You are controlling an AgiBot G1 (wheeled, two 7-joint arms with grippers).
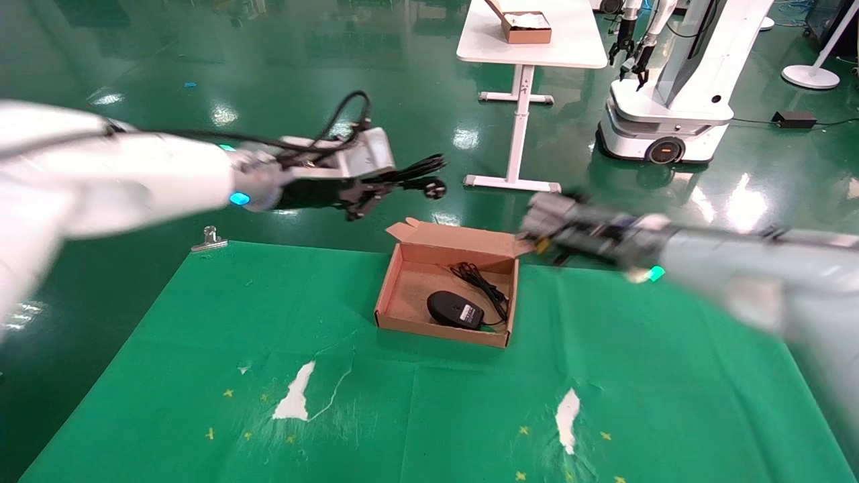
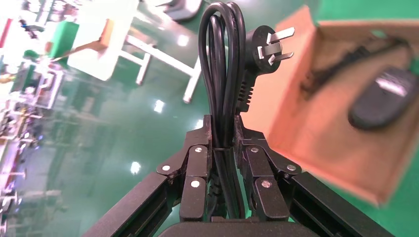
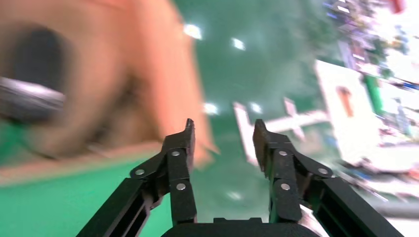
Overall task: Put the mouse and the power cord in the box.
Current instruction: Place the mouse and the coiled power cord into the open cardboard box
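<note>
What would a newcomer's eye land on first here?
Probably the left gripper, in the air behind the box and to its left, shut on the bundled power cord, plug pointing out. Next, the mouse already lying in the open box with its cable. The right gripper is open and empty by the box's far right corner.

Green mat [image 1: 201, 349], white table [image 1: 570, 40], metal clip [image 1: 209, 239]

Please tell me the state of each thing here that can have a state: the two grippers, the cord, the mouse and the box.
left gripper: shut on the power cord, up in the air left of the box.
right gripper: open, empty, by the box's far right corner.
power cord: bundled, held off the table.
mouse: lying in the box, label side up.
box: open, lid flap back.
</note>
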